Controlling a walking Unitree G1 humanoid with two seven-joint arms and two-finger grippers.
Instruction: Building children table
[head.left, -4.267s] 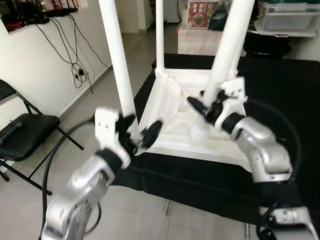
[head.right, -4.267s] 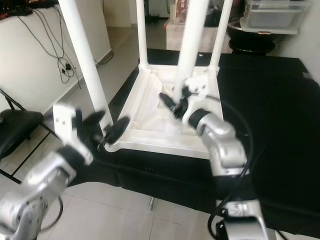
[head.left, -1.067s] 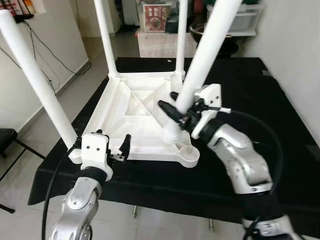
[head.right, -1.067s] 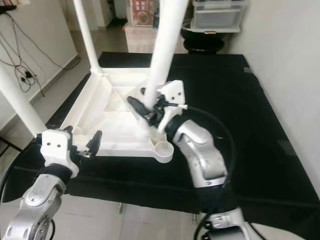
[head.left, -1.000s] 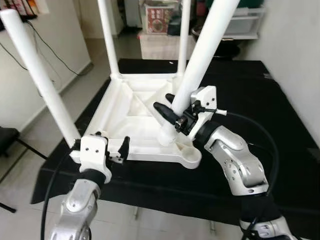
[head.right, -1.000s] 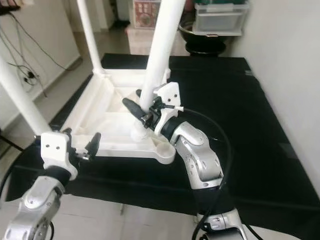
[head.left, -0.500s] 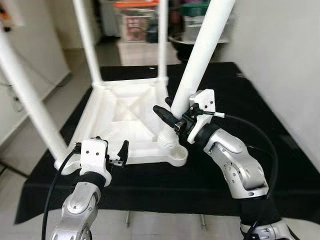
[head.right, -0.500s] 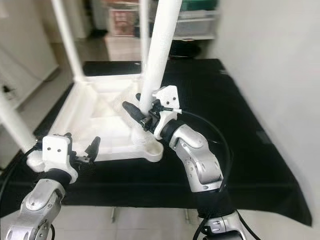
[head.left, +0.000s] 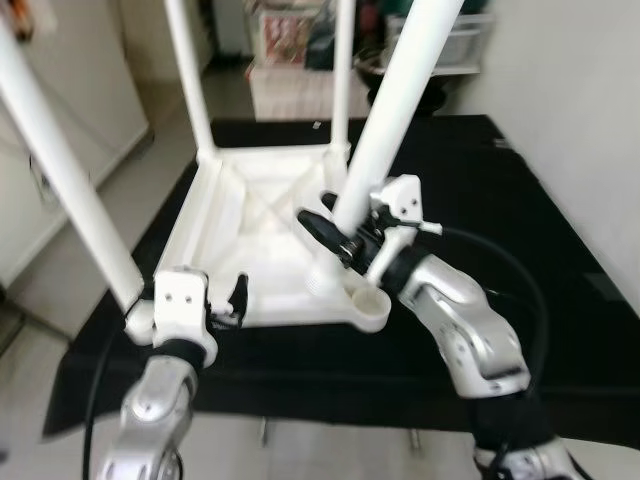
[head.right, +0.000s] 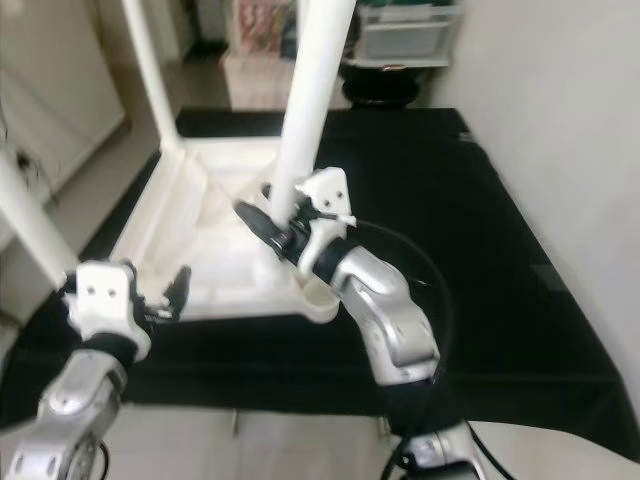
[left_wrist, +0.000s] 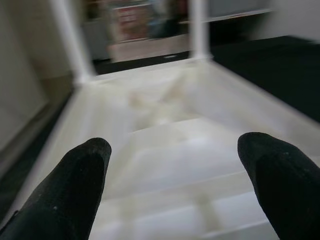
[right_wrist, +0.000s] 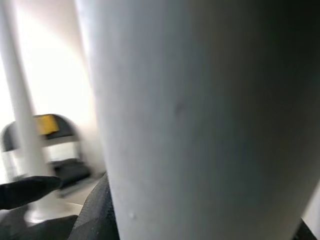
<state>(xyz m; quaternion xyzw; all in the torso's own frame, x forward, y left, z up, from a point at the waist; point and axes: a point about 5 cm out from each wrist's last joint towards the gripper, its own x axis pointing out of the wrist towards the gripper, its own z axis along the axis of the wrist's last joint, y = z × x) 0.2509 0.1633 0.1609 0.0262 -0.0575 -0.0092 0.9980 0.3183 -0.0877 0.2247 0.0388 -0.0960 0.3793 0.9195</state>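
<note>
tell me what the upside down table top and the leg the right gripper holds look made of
Table top: apparently moulded white plastic, judging by the raised ribs crossing its underside and the round corner socket. Leg in the right gripper: a smooth, matte white tube, probably plastic too, though painted metal cannot be ruled out.

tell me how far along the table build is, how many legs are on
Three round white legs already stand up from the upside-down white plastic tabletop. The right claw is shut on the fourth white leg, its foot just beside the empty round corner socket. The left claw is open by the near edge. Seating that leg remains.
</note>
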